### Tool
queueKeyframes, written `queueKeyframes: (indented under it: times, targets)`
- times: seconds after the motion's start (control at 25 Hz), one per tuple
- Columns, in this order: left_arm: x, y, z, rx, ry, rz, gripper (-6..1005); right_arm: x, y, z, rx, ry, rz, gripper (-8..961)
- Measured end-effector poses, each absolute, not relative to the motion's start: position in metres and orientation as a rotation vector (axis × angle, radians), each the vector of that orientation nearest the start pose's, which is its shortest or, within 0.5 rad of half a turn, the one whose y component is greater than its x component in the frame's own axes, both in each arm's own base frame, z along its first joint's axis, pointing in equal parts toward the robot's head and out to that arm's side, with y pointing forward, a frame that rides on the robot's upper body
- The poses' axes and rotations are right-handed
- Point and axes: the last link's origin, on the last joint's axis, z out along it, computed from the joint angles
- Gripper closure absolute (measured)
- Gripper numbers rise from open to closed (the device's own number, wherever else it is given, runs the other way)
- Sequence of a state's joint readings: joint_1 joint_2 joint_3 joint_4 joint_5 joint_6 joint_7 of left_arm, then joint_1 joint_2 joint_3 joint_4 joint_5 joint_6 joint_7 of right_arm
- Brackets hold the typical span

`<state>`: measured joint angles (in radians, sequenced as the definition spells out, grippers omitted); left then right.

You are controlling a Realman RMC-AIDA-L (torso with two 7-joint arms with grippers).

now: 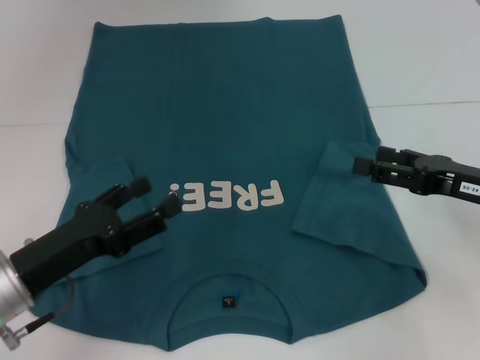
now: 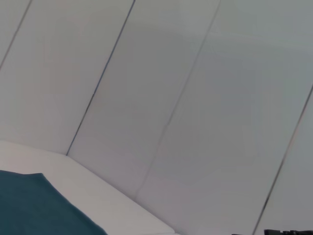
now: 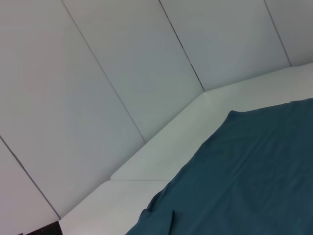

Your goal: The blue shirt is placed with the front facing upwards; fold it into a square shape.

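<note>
a white table (image 1: 427, 75) backed by pale wall panels (image 2: 195, 88) is seen. one blue shirt (image 1: 225, 112) is spread on it, lettering up, collar nearest the robot. two grippers are counted: the left gripper (image 1: 155, 195) is held open over the left sleeve; the right gripper (image 1: 361, 166), at the folded-in right sleeve, is held open too.

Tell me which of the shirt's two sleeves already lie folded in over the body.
The sleeve on the robot's right, by the right hand: it lies folded over the blue shirt. The left sleeve, under the left hand, lies folded in too.
</note>
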<state>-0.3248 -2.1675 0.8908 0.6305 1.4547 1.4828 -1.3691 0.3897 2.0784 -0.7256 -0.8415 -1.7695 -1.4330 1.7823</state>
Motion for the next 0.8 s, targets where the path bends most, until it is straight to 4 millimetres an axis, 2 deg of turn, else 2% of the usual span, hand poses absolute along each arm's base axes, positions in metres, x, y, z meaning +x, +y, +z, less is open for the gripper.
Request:
queueKeyframes:
  times: [0.8]
  targets:
    - [-0.279, 0.285, 0.0, -2.233, -0.867, -1.222, 111, 0.28, 0.343, 0.056, -2.298, 1.05, 0.893, 30]
